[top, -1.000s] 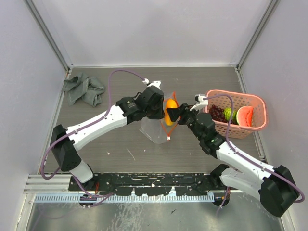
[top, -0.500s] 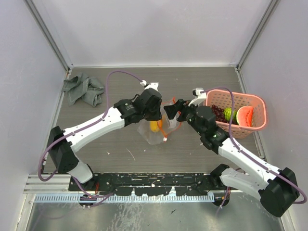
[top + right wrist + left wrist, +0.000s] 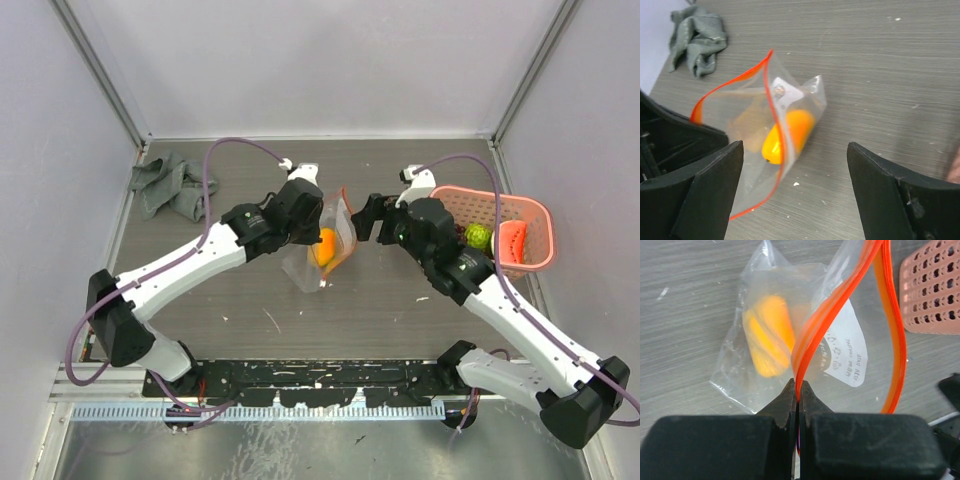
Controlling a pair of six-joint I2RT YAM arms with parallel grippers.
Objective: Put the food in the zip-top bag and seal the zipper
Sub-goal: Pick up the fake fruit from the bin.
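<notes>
Pinching zipper [image 3: 816,325], left gripper [image 3: 798,390] — orange piece [image 3: 767,337] bagged, right gripper [image 3: 795,147] agape

We take this for a robotics lab test cell: beyond the fingers [image 3: 880,185], plain pale walls [image 3: 320,60] on metal posts [image 3: 100,70] box in a wood-grain desk [image 3: 420,165], and behind them the left arm [image 3: 190,265] and right arm [image 3: 510,310] are bolted to a black rail [image 3: 330,375].

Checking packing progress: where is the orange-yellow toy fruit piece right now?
In the top view, mid-frame, the orange-yellow toy fruit piece lies inside the clear zip-top bag, whose red-orange zipper strip the left gripper pinches.
</notes>
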